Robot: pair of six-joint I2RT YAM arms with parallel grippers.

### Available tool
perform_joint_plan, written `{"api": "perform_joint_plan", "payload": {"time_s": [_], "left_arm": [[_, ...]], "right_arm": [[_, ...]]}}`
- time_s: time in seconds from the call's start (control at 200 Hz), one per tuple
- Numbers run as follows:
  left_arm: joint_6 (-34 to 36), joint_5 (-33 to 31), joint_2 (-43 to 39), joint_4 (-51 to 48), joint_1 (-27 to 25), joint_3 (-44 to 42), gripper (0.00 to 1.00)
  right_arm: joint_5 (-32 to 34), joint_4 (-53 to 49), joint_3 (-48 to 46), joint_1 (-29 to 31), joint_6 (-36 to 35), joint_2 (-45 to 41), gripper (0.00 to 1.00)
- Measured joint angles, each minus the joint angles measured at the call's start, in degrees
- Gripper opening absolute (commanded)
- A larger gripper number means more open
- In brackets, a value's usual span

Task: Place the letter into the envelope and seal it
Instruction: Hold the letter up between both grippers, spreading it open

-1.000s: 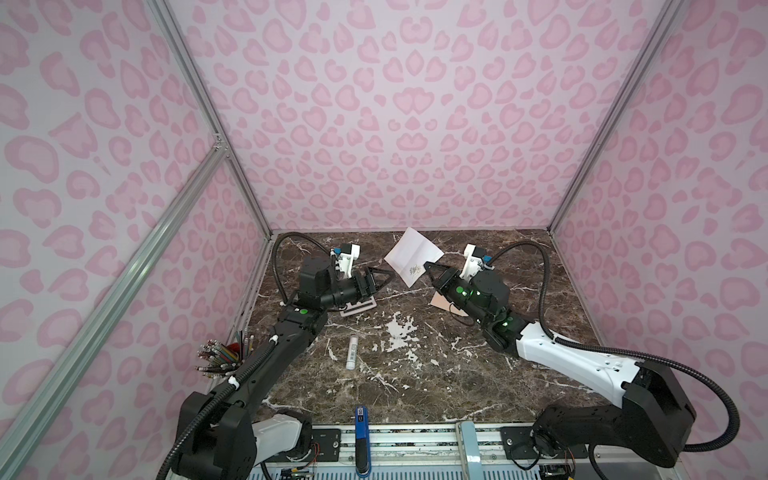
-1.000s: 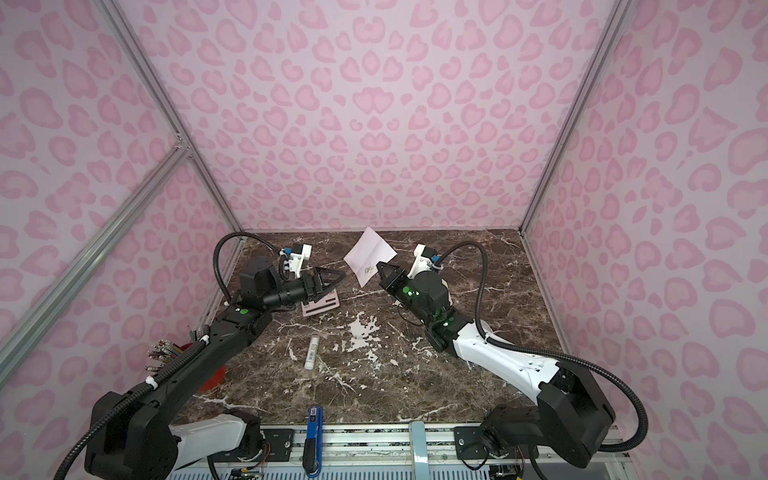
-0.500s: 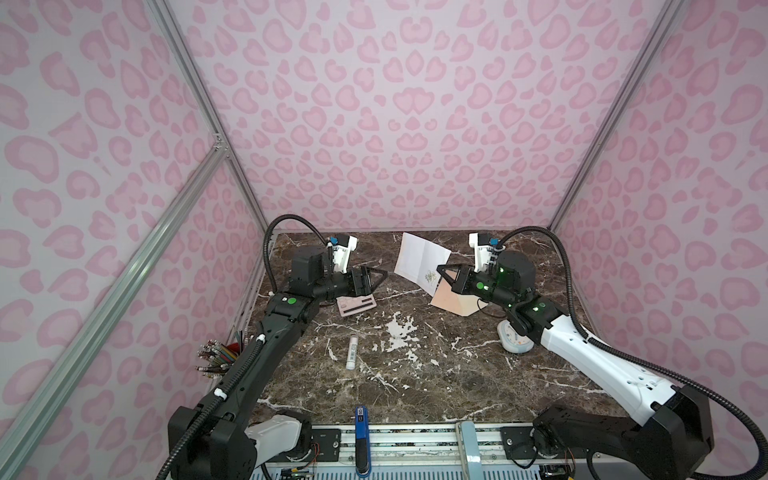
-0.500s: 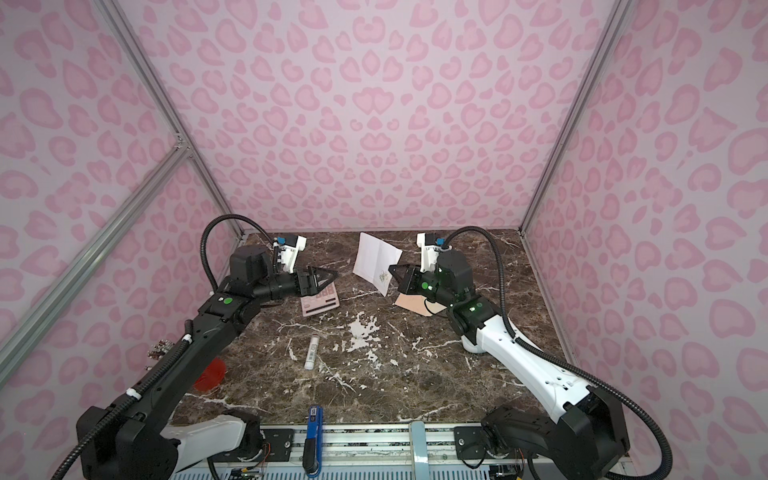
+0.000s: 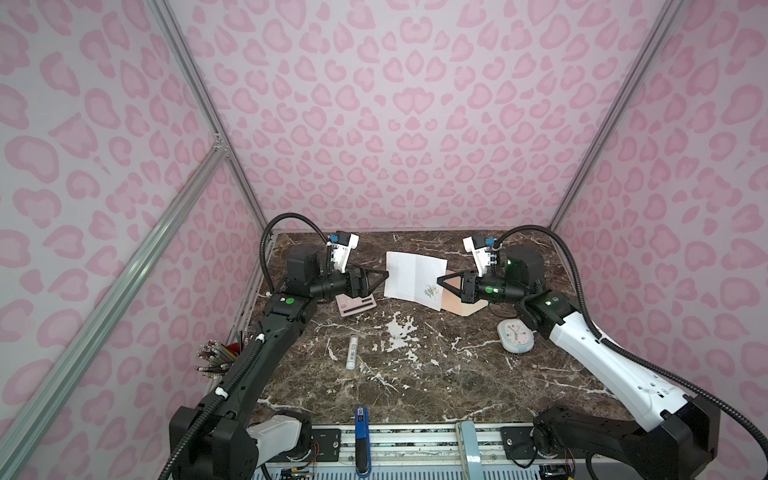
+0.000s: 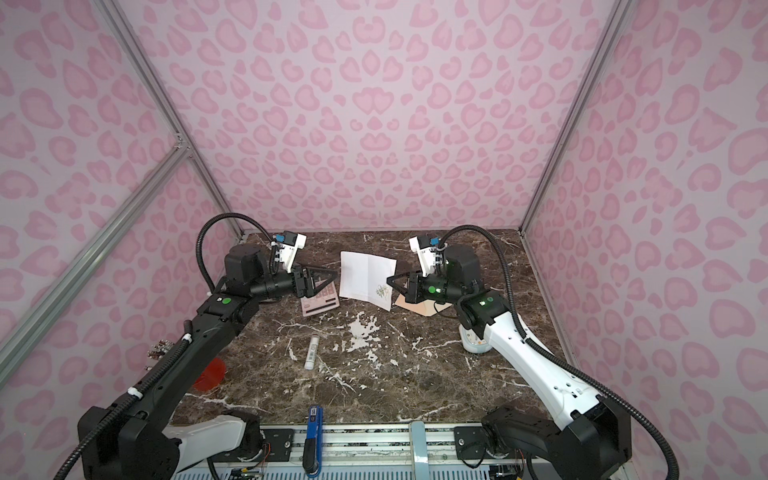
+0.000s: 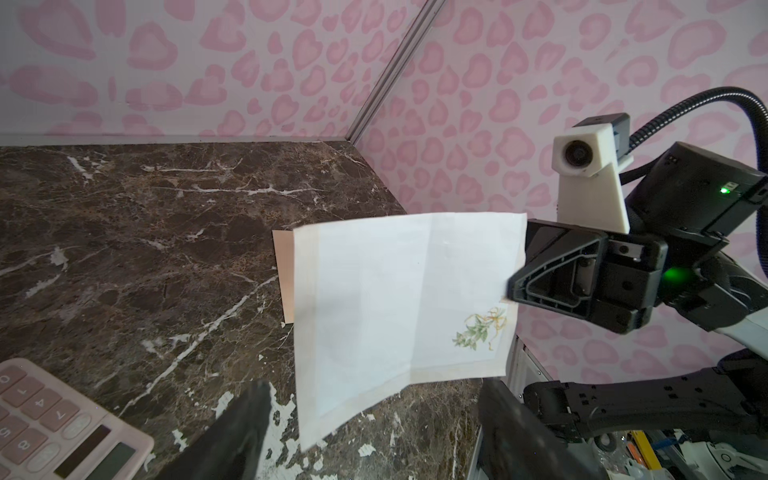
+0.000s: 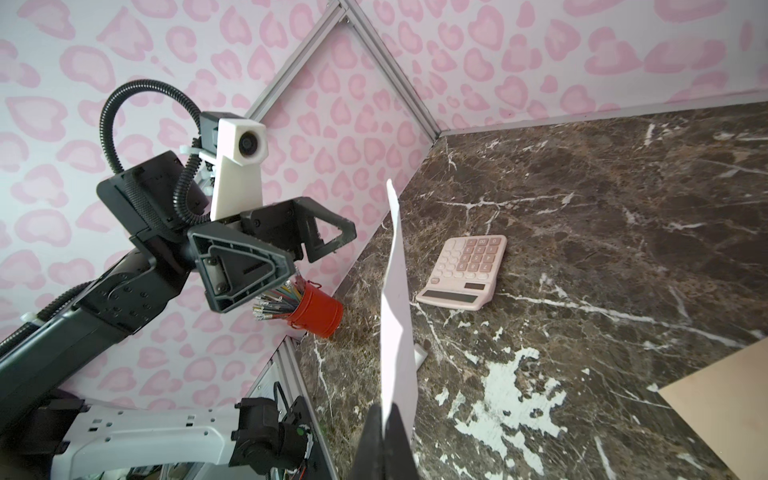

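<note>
One thin, limp sheet, the letter (image 5: 413, 276), hangs upright above the surface (image 5: 415, 374), pinched beside its floral print by the shut right fingers (image 7: 540, 286). It bows, so I would support its free edge. There the left fingers (image 7: 249, 428) stand wide, contact unclear. The envelope (image 5: 465, 305) lies beneath, mostly hidden, its opening indistinct.

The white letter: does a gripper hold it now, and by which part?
Yes. The right gripper is shut on the letter at its edge, just beside the floral print. The left gripper is open and holds nothing.
</note>
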Motion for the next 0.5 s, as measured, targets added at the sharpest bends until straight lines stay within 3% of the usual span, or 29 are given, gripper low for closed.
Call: {"api": "perform_joint_plan", "payload": {"time_s": [0.185, 0.5], "left_arm": [[-3.15, 3.50, 1.33, 4.94, 2.62, -2.27, 0.81], [-6.64, 7.74, 3.69, 11.37, 2.80, -4.22, 0.78]], "right_arm": [[-3.43, -0.13, 0.00, -0.07, 0.04, -0.52, 0.00], [-6.29, 0.28, 0.26, -0.07, 1.09, -0.68, 0.00]]}}
